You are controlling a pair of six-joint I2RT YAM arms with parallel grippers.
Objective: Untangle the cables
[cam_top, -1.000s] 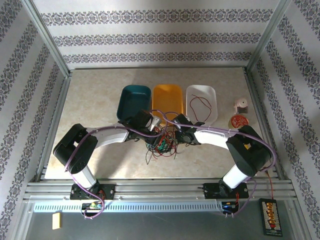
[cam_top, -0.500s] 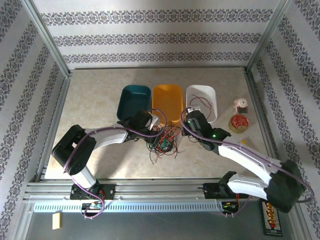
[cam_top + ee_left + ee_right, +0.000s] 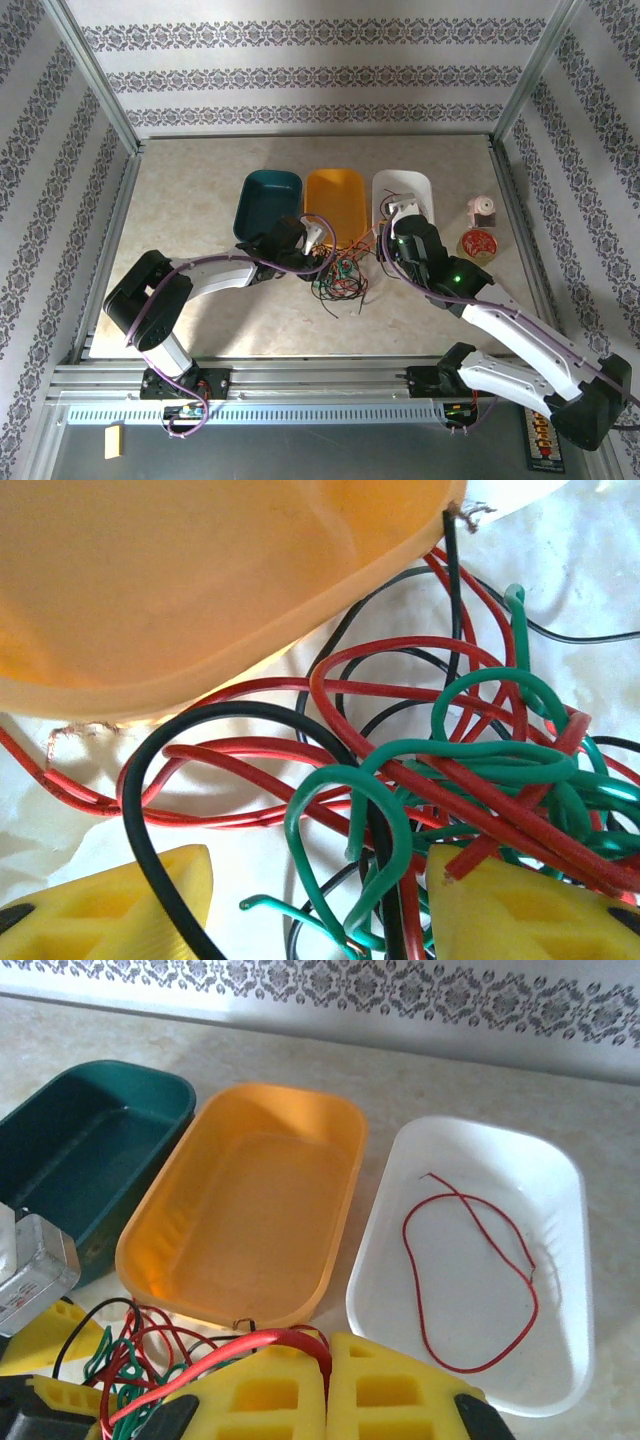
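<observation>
Bare tabletop (image 3: 190, 190) lies open left of the teal tray (image 3: 268, 200) and behind all three trays. The orange tray (image 3: 335, 195) and white tray (image 3: 402, 174) wall off the far side of the cables (image 3: 340, 282); their near side is free. A reel (image 3: 478, 243) stands right of the white tray.

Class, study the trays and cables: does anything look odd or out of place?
The cables are knotted against the orange tray, some tucked under its rim; one red end shows frayed bare copper.
</observation>
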